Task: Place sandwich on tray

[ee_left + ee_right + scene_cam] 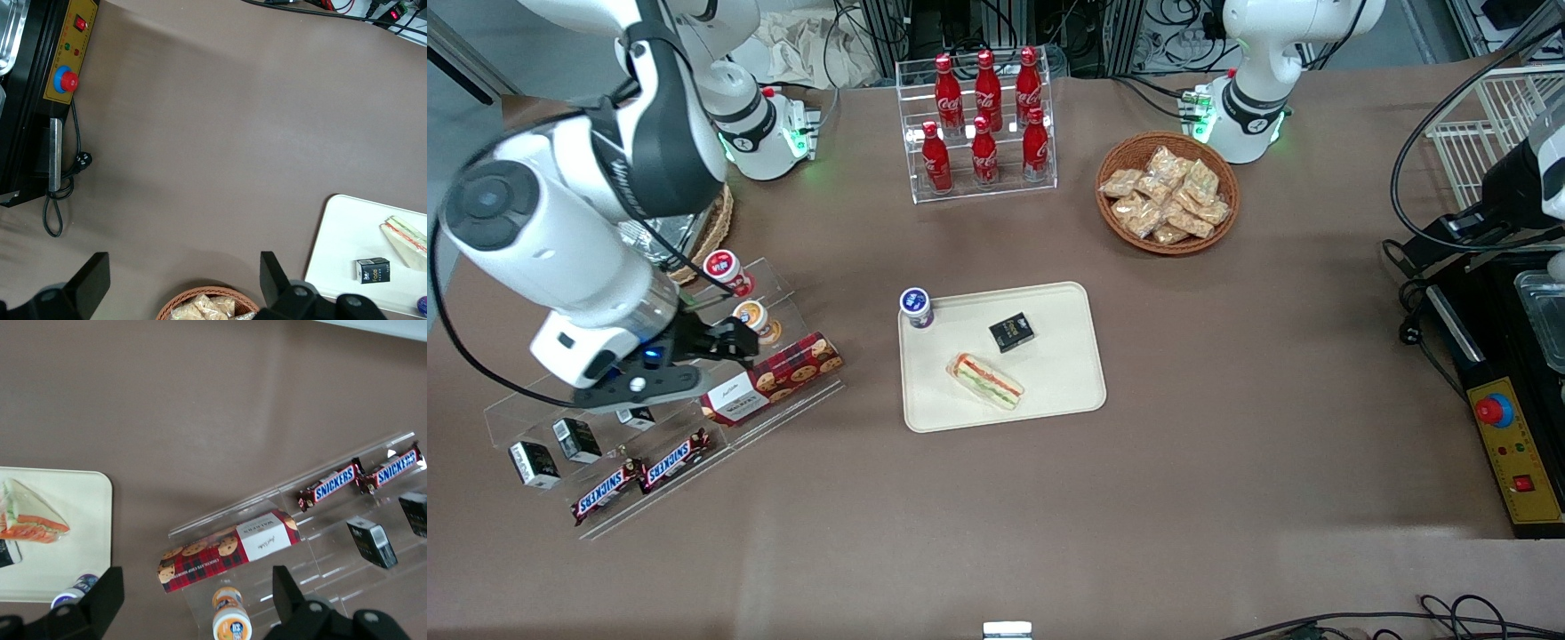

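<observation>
The sandwich, a clear-wrapped wedge with red-orange and green stripes, lies flat on the cream tray, near the tray's edge closest to the front camera. Both also show in the right wrist view, the sandwich on the tray, and in the left wrist view, the sandwich on the tray. My right gripper hangs open and empty over the clear acrylic stand toward the working arm's end, well apart from the tray. Its jaws are high above the stand.
A small black box and a blue-lidded cup sit on the tray. The acrylic stand holds a red plaid cookie box, Snickers bars and black boxes. A cola bottle rack and a snack basket stand farther back.
</observation>
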Controlling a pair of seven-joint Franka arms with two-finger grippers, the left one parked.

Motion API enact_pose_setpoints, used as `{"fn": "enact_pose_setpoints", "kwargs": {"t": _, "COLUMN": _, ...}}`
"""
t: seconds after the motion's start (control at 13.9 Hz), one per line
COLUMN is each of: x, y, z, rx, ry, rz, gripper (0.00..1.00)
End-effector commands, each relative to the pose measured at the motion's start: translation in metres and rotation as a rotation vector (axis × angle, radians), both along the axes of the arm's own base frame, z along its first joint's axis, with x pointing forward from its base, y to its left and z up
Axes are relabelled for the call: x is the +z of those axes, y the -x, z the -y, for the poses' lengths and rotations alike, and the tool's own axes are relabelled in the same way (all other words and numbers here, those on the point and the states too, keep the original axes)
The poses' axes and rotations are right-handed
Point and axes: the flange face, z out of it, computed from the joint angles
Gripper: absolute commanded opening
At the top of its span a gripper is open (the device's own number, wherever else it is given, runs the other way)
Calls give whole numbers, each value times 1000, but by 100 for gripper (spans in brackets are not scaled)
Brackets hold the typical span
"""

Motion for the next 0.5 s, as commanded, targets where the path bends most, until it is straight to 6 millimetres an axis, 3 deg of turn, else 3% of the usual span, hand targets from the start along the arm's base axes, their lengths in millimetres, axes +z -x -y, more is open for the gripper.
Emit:
{"fn": "enact_pose_setpoints", "kwargs": {"t": 0.0, "x": 18, "y": 6, "z": 47, "rx": -79, "ry": -10, "rz": -5, "gripper": 99}}
{"fn": "enact_pose_setpoints", "kwargs": {"t": 0.22, "x": 28, "y": 14, "z": 74, "rx": -119, "ry": -14, "rz": -45, "gripper": 99}}
{"fn": "enact_pose_setpoints", "kwargs": {"t": 0.36, "x": 47, "y": 27, "z": 90, "rx": -140, "ry": -13, "rz": -48, "gripper": 99}}
{"fn": "enact_pose_setpoints", "kwargs": {"t": 0.43, "x": 54, "y": 34, "z": 108, "rx": -165, "ry": -23, "rz": -59, "gripper": 99}}
